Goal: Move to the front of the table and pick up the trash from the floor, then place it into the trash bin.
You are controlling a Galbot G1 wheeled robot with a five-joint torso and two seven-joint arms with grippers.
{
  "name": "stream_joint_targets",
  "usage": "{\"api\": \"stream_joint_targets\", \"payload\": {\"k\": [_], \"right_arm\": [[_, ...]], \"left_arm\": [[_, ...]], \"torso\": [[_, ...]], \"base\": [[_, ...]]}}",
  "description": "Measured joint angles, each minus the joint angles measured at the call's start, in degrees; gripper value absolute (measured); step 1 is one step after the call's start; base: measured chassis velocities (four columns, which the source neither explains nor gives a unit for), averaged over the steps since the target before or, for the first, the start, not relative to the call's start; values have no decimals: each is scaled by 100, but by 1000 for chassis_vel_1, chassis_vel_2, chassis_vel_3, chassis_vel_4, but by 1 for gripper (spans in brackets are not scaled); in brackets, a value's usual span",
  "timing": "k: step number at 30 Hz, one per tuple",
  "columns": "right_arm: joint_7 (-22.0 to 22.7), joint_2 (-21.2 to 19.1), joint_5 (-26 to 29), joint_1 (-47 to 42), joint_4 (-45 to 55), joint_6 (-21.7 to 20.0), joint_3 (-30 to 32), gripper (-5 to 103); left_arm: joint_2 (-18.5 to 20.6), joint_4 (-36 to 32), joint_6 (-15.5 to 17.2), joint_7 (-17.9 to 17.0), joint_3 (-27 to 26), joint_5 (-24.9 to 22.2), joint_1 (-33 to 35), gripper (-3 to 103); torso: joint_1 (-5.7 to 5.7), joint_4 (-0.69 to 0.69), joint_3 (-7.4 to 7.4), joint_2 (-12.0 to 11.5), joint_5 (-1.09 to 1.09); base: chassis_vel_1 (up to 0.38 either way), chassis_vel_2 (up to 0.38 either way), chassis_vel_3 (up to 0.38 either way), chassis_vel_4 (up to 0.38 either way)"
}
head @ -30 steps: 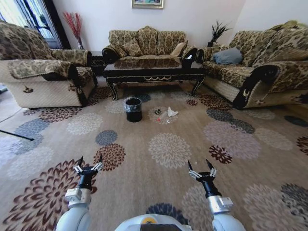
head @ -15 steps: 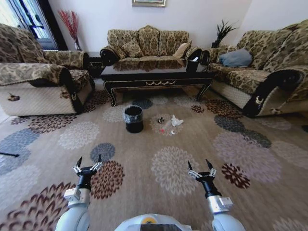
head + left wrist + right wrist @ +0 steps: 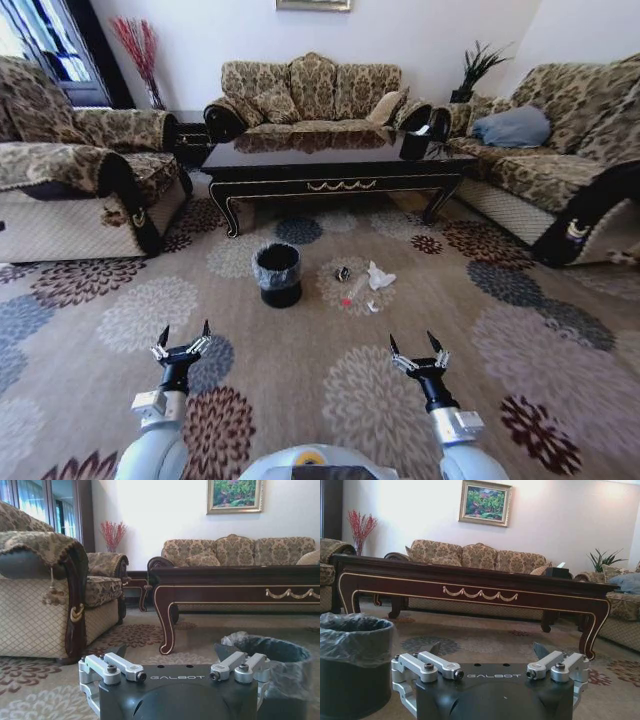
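The whole head view has shifted since a second ago: the camera is now nearer to the table (image 3: 335, 165), and the bin and the litter lie lower and larger in the picture, while both arms hang in the same pose as before.

On the left, the left gripper (image 3: 180, 339) hovers above the carpet (image 3: 120, 310) with its two fingers spread apart and nothing between them. In the left wrist view this gripper (image 3: 172, 655) points toward an armchair (image 3: 45, 590) and the table's curved leg (image 3: 165, 615). The trash bin (image 3: 278, 273), black and lined with a clear bag, stands on the floor in front of the table.

Just right of the bin lies the trash, all well ahead of both grippers: a small dark wrapper (image 3: 343, 272), a clear bottle with a red cap (image 3: 354, 291) and a crumpled white tissue (image 3: 380, 277), close together on one flower medallion.

On the right, the right gripper (image 3: 418, 352) also hovers with its fingers spread and empty. In the right wrist view, this gripper (image 3: 487, 654) faces the table's front rail with its gold ornament (image 3: 480, 594), and the bin (image 3: 354, 662) stands near it.
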Motion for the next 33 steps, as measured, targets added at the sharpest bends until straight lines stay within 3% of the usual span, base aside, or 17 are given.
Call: {"api": "stream_joint_targets", "payload": {"k": [24,33], "right_arm": [[192,-21,-43,49,-29,-80,-8,100],[213,6,-70,47,-59,-67,-15,100]], "left_arm": [[182,22,19,3,88,29,-47,100],[366,115,292,4,305,-10,-349,100]], "torso": [[0,-1,3,1,1],[-1,0,1,2,2]], "base": [[-258,255,257,-258],[-41,53,48,-57]]}}
